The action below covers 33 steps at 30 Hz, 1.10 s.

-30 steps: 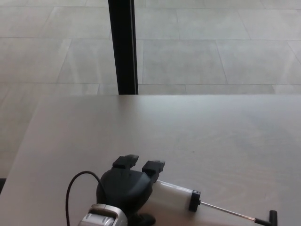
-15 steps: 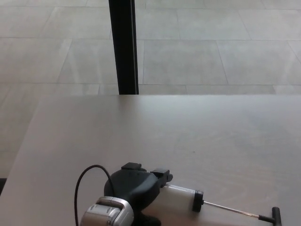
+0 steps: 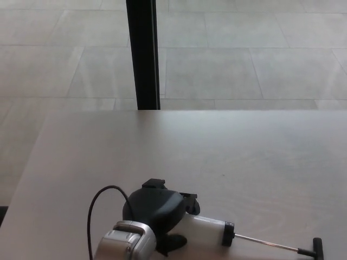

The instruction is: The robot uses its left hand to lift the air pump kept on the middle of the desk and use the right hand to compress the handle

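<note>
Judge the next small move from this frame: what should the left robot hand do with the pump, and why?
Probably close firmly on the barrel and lift. The left robot hand is wrapped over the rear of the air pump, which seems to lie low on the desk. The rod is drawn out to the T-handle, and the right robot hand is out of view, so compressing can wait.

A pale, smooth rectangular desk top (image 3: 227, 146) is filling the foreground. Beyond it, large light grey floor tiles (image 3: 244, 59) are catching soft light, and a black upright post (image 3: 143, 54) is standing at the desk's far edge.
</note>
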Motion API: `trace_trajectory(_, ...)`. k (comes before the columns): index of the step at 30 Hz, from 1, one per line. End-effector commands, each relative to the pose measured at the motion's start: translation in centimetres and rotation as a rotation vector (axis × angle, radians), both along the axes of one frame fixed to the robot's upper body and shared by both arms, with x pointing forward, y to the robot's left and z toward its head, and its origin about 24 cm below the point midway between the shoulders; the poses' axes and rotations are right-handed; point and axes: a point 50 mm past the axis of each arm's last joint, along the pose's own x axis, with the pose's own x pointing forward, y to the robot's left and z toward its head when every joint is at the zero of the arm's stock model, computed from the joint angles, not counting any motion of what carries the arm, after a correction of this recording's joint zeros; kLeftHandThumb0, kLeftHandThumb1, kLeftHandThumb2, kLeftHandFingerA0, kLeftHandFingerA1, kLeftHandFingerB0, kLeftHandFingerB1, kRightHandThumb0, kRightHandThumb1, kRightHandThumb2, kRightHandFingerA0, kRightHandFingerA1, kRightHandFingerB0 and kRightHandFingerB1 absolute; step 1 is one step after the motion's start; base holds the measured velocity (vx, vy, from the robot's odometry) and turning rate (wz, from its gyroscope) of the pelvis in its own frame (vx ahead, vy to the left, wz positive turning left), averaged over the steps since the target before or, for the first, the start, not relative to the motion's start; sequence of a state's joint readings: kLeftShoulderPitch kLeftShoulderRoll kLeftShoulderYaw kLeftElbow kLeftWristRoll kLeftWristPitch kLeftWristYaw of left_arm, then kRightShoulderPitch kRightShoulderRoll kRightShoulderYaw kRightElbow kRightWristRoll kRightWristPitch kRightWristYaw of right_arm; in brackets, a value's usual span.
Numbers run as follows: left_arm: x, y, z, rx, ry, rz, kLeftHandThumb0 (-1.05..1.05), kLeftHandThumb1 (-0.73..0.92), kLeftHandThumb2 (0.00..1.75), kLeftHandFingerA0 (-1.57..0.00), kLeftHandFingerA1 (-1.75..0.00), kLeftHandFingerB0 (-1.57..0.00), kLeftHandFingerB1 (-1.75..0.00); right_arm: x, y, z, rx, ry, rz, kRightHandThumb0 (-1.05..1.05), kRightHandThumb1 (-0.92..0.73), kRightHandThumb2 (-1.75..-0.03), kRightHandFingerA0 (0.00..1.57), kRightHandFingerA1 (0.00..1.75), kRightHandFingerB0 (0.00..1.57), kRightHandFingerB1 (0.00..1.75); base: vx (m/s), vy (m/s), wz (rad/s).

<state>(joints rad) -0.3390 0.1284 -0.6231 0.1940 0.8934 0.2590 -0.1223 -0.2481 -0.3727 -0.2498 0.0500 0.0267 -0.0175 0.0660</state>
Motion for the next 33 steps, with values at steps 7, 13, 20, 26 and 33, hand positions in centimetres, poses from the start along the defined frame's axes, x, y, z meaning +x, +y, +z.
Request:
trace_trajectory(7, -1.0, -0.3, -3.1, 0.027, -0.007, 0.029, -0.07, 0.71, 0.62, -0.76, -1.61, -0.61, -0.77, 0.3, 0.0, 0.5, 0.053, -0.019, -0.028, -0.44, -0.72, -0.62, 0.43, 0.58, 0.48, 0.39, 0.0, 0.0, 0.0)
trace_trajectory(13, -1.2, 0.0, -4.1, 0.138, -0.018, 0.036, -0.21, 0.81, 0.67, -0.66, -1.74, -0.65, -0.99, 0.2, 0.1, 0.1, 0.078, -0.019, -0.022, -0.42, -0.72, -0.61, 0.44, 0.56, 0.47, 0.39, 0.0, 0.0, 0.0)
trace_trajectory(20, -1.6, 0.1, -4.4, 0.264, 0.035, 0.066, -0.2, 0.79, 0.61, -0.73, -1.58, -0.58, -0.71, -0.1, 0.0, -0.6, 0.064, 0.002, -0.036, -0.42, -0.73, -0.62, 0.46, 0.57, 0.5, 0.4, 0.0, 0.0, 0.0)
trace_trajectory(26, -2.2, 0.6, -4.9, 0.147, 0.057, 0.127, -0.2, 0.82, 0.76, -0.67, -1.75, -0.69, -0.93, -0.7, 0.0, -1.9, 0.082, 0.039, -0.032, -0.4, -0.73, -0.62, 0.47, 0.58, 0.51, 0.42, 0.0, 0.0, 0.0)
trace_trajectory(33, -2.9, 1.7, -4.8, 0.031, 0.014, 0.143, -0.16, 0.75, 0.85, -0.67, -1.75, -0.66, -1.35, -1.1, 0.0, -2.8, 0.125, 0.074, -0.03, -0.41, -0.73, -0.62, 0.48, 0.53, 0.49, 0.41, 0.0, 0.0, 0.0)
